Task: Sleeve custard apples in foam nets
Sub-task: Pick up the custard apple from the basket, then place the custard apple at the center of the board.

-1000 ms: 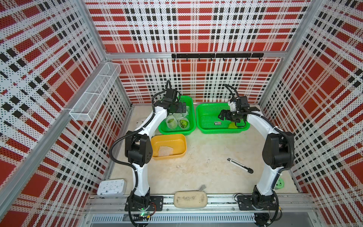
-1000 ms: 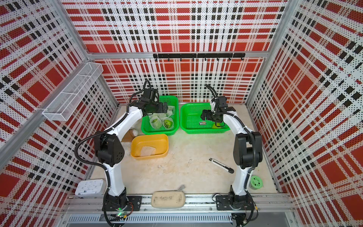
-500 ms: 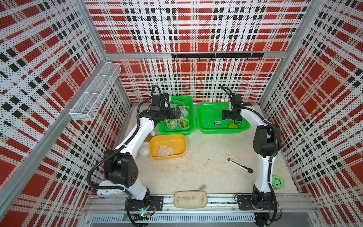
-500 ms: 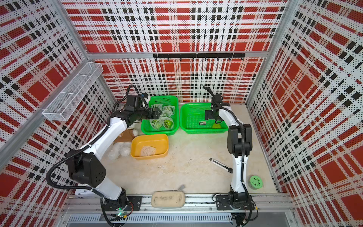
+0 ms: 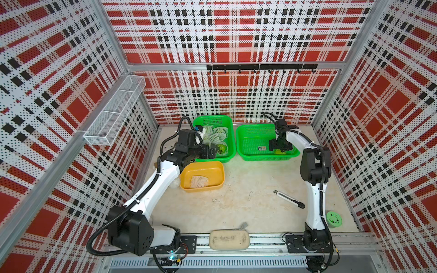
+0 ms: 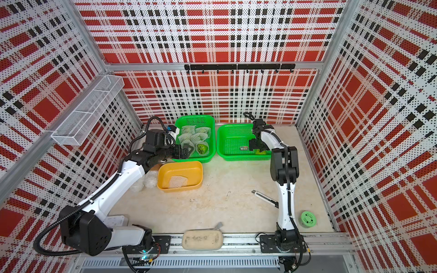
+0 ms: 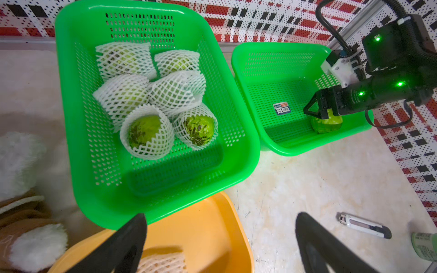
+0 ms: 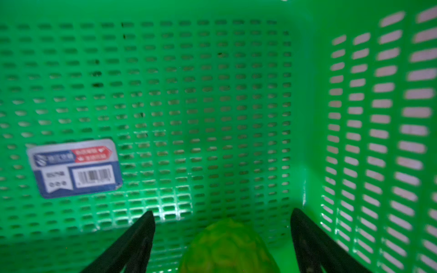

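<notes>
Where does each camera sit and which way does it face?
Top views: high at the front, looking down toward the back wall; both arms show.
Left wrist: on its arm, facing both baskets past the left gripper.
Right wrist: inside the right basket, facing its floor; right gripper straddles an apple.
Shared: both wrist views show that apple.

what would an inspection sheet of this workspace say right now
Surface: beige tabletop, scuffed and stained.
Job's things: six netted custard apples in the left green basket; one bare custard apple in the right green basket; one spare foam net in the yellow tray.
Clutter: plush toy, slim white-and-black tool, round green container, beige pouch on front rail.
Grippers: left gripper open and empty by the left green basket's near edge; right gripper open, jaws either side of the bare custard apple.
Cables: black conduit loops beside the left arm's base.
Surroundings: plaid perforated walls, wire shelf, hook rail.
</notes>
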Robot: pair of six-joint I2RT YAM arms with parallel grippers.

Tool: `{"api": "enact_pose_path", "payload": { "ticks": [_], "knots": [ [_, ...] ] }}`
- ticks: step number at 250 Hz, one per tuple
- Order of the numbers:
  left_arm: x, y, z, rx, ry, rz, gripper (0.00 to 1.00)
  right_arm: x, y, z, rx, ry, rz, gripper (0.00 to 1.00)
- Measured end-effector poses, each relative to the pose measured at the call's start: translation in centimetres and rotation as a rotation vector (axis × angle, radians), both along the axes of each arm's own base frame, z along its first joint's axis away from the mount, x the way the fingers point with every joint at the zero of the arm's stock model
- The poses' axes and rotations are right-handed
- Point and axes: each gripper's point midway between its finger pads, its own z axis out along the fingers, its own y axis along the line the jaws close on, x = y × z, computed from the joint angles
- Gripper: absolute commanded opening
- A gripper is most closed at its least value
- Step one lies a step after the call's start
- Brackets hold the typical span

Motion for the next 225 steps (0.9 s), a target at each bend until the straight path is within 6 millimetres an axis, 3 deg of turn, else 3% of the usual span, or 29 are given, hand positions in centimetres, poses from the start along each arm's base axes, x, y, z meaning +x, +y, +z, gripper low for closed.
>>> {"api": "enact_pose_path", "payload": {
  "ticks": [40, 102, 141, 183, 206, 225],
  "knots": [
    [-1.0, -1.1, -1.3, 0.008, 0.028, -0.035, 0.99, -0.3, 0.2, 0.2, 0.004, 0.016, 0.02, 0.56],
    [-1.9, -1.4, -2.8, 0.016, 0.063, -0.046, 0.99, 0.1, 1.5, 1.9, 0.052, -0.028, 0.087, 0.5],
    [-2.4, -1.1, -2.8, 0.02, 0.064, -0.034, 0.99, -0.6, 4.6, 7.2, 0.122, -0.161, 0.21, 0.48],
    [-2.7, -0.1, -2.9, 0.035, 0.071, 0.006, 0.99, -2.9, 8.5, 14.0, 0.216, -0.33, 0.352, 0.48],
    [-3.0, 1.0, -3.7, 0.049, 0.088, 0.047, 0.99, -5.2, 10.7, 15.7, 0.256, -0.373, 0.424, 0.49],
    [-3.3, 2.2, -4.7, 0.068, 0.113, 0.088, 0.99, -7.6, 12.2, 15.6, 0.271, -0.374, 0.484, 0.49]
  ]
}}
